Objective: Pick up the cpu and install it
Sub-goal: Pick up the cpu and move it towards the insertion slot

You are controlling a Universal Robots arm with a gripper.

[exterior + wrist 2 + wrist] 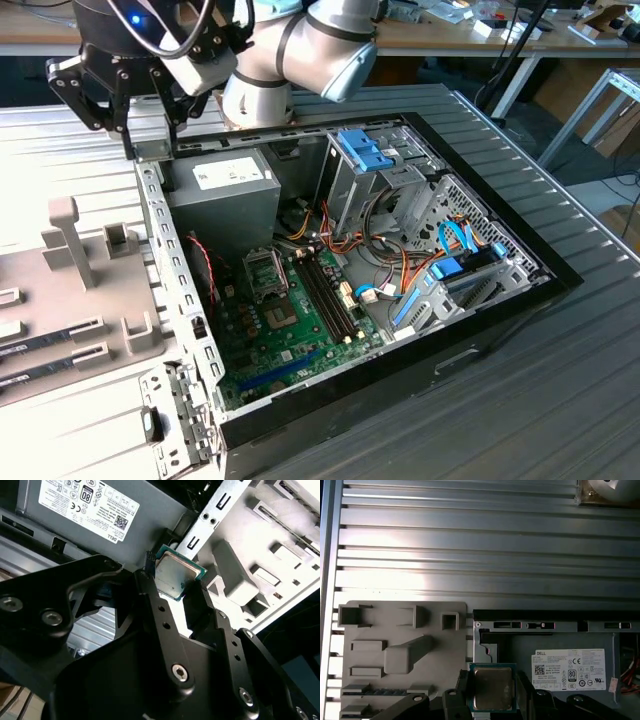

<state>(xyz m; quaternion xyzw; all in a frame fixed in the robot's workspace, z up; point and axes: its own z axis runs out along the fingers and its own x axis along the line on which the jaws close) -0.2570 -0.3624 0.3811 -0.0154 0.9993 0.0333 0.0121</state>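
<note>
Holding the cpu [492, 691] right now: the jaws are closed in on it, pinching it by two opposite edges, silver top facing the first wrist camera. So the pick-up half is done, and the install half is all to come. Chip and jaws hang over the power-supply end of the open computer case [170, 260], above the edge of the grey power supply [555, 667] and just beside the grey parts holder [400, 652] on the ribbed desk [470, 545]. For the grip itself, go to both wrist views: chip square between the jaws, held off the surfaces below. For the target, take the exterior view: the socket frame [264, 272] sits on the green motherboard [300, 335], well apart from the arm [300, 45]. It looks open and unfilled, though that is hard to make out.
</note>
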